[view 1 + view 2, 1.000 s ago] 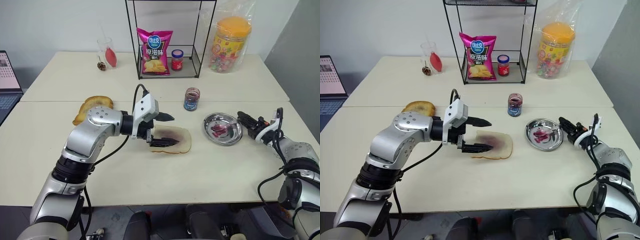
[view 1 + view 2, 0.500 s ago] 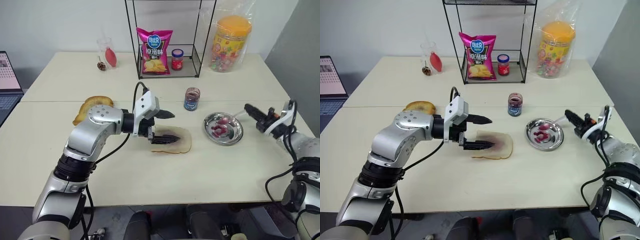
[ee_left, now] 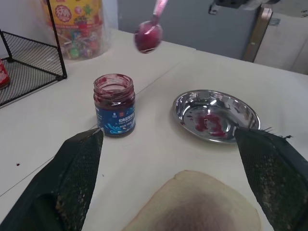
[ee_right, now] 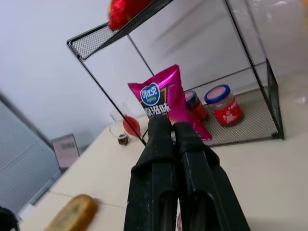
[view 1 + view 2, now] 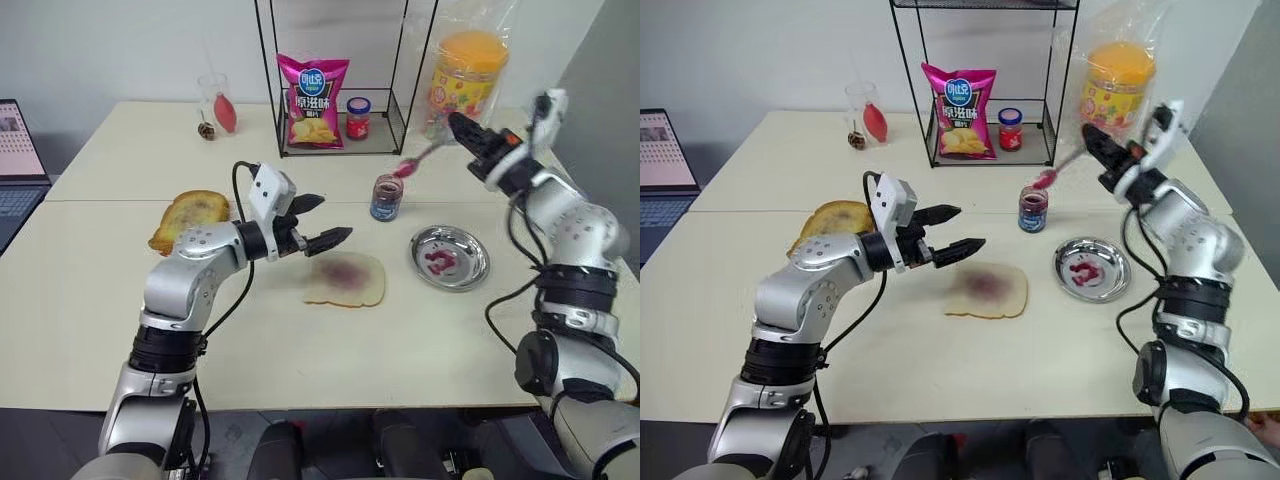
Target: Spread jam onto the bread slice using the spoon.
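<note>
Since the right gripper (image 5: 1092, 136) is clamped tight on the handle end of the spoon (image 5: 1060, 167), the spoon hangs out in the air above the open jam jar (image 5: 1031, 209), bowl pointing down and toward the jar with a red blob of jam (image 3: 147, 36) sitting in it. That's the tricky bit imo: the spoon is thin and stiff, so it can twist or slip between the fingers if it gets pushed sideways, and the jam looks sticky enough to cling but could still drip if the bowl tips more.

The bread slice (image 5: 346, 279) lies flat on the table (image 5: 400, 350), between the left gripper (image 5: 312, 221) and the metal dish (image 5: 449, 257), with a purplish smear already in its middle. It looks soft and light, so I'd guess it slides or tears if the spoon drags hard; light strokes, bowl nearly flat.

The left gripper hovers above the slice's left edge, jaws spread wide and holding nothing. It's probably best used to pin a crust corner rather than squeeze the soft centre.
</note>
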